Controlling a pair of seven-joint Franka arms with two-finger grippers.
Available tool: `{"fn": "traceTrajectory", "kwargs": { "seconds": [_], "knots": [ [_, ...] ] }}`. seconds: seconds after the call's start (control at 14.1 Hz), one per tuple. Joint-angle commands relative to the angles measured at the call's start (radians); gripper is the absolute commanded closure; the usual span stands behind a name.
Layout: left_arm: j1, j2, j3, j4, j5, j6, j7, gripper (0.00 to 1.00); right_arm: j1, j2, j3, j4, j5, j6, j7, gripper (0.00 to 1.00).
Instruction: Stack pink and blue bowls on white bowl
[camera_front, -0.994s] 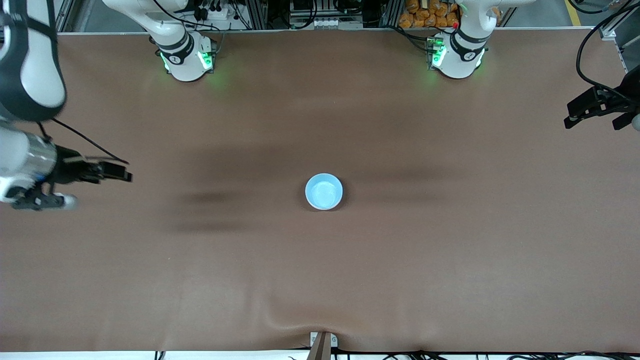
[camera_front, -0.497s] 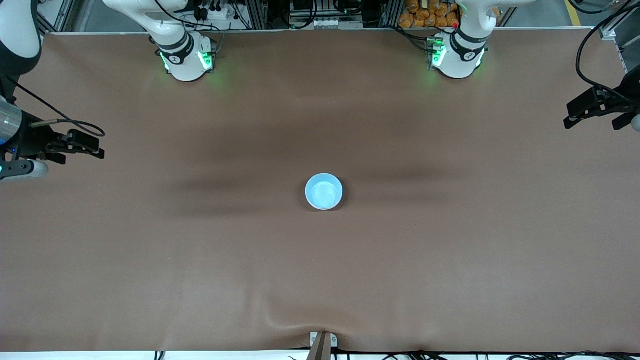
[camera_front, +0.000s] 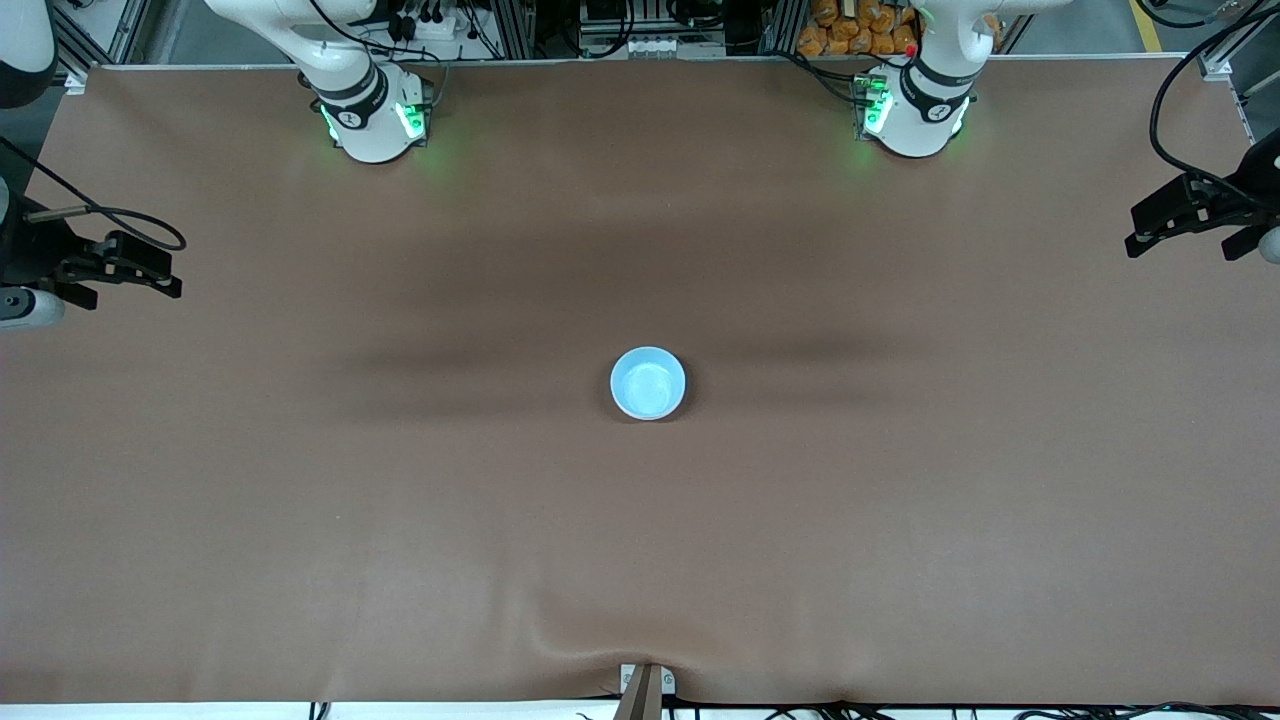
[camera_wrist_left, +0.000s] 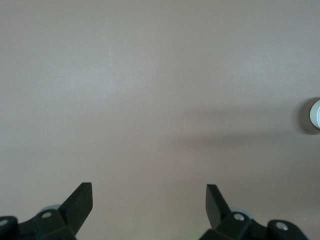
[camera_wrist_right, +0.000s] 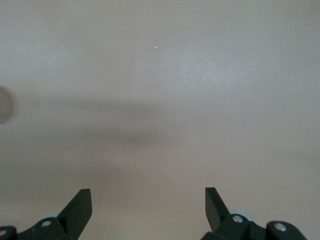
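The light sky-blue bowl (camera_front: 648, 383) stands upright in the middle of the table. Only it shows from above; the pink bowl and the white bowl do not show in any view. My right gripper (camera_front: 150, 268) is open and empty over the right arm's end of the table, well away from the bowl; its view (camera_wrist_right: 148, 195) shows bare cloth between the fingers. My left gripper (camera_front: 1150, 225) is open and empty over the left arm's end and waits there (camera_wrist_left: 149, 190). The bowl's edge (camera_wrist_left: 315, 115) shows at the margin of the left wrist view.
The brown cloth table (camera_front: 640, 560) has a raised fold near the middle of the edge nearest the front camera. The two arm bases (camera_front: 375, 115) (camera_front: 912, 110) stand along the farthest edge. A small bracket (camera_front: 645, 685) sits at the near edge.
My right arm has drawn back from the bowl toward its own end of the table. The left arm and the blue bowl have not moved.
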Motion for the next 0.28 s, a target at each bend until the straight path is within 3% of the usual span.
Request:
{"fn": "traceTrajectory", "kwargs": {
  "seconds": [0.0, 0.21],
  "knots": [
    [-0.002, 0.01, -0.002, 0.022, 0.004, -0.017, 0.004, 0.0, -0.01, -0.018, 0.012, -0.004, -0.016, -0.006, -0.018, 0.0],
    [-0.002, 0.016, -0.002, 0.022, -0.015, -0.019, 0.004, 0.0, -0.013, -0.018, 0.01, -0.006, -0.016, -0.009, -0.02, 0.0]
  ]
}}
